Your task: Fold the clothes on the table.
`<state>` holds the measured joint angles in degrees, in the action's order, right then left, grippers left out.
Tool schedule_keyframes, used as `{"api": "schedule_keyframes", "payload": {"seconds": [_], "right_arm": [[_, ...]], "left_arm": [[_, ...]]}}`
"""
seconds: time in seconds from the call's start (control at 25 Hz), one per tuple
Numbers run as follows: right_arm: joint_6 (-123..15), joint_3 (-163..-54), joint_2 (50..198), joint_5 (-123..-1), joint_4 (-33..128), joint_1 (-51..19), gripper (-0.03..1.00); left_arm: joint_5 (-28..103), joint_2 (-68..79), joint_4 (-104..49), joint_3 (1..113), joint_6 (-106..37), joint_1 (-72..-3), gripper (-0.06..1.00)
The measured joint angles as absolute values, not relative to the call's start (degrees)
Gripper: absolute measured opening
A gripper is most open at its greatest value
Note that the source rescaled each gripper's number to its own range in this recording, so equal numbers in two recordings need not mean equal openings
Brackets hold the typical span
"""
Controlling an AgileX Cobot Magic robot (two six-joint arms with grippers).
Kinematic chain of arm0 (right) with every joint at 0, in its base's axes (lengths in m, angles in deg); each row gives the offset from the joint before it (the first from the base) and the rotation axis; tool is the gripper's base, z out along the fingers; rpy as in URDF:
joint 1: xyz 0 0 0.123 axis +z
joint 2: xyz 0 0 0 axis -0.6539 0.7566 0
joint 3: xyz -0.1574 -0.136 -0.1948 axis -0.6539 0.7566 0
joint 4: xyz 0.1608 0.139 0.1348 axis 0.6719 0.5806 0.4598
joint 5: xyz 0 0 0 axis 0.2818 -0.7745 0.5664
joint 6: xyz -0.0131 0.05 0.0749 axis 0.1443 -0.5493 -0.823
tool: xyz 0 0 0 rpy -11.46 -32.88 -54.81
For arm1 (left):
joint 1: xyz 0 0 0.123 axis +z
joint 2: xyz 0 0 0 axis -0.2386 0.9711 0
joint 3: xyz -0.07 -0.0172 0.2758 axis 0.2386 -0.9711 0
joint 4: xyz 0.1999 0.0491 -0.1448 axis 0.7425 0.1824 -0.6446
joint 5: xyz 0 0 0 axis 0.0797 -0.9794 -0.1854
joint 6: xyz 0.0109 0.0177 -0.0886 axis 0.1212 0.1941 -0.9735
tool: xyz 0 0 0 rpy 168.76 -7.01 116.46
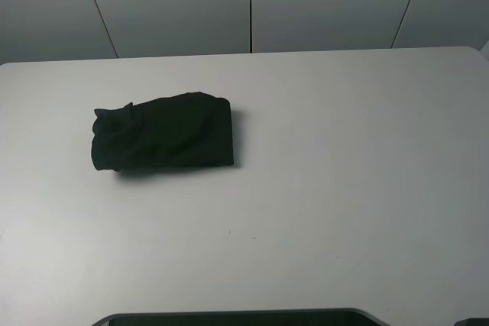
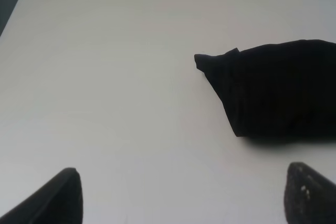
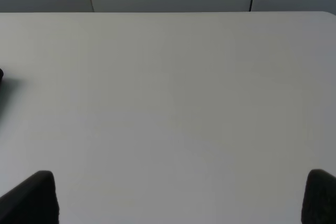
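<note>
White table bears folded black T-shirt — left gripper, right gripper both spread, empty.

A: What shows of the robot?
B: Little. The left gripper has two black, wedge-shaped fingers, one with pale specks.
A: And the other?
B: The right gripper has matching matte black, blunt-tipped fingers.

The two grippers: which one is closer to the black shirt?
The left gripper: its camera shows the black shirt just ahead, while the right gripper faces mostly bare table.
</note>
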<state>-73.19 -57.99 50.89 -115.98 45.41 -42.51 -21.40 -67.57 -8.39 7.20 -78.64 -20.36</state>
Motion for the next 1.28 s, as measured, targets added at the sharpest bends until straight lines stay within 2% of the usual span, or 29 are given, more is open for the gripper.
{"api": "schedule_keyframes", "payload": {"seconds": [1.28], "right_arm": [[-69.05,-57.99,50.89,-115.98,47.66,-42.85,1.0]], "left_arm": [[-21.4,-67.57,-8.62,7.2,-78.08,-19.58,0.99]]}}
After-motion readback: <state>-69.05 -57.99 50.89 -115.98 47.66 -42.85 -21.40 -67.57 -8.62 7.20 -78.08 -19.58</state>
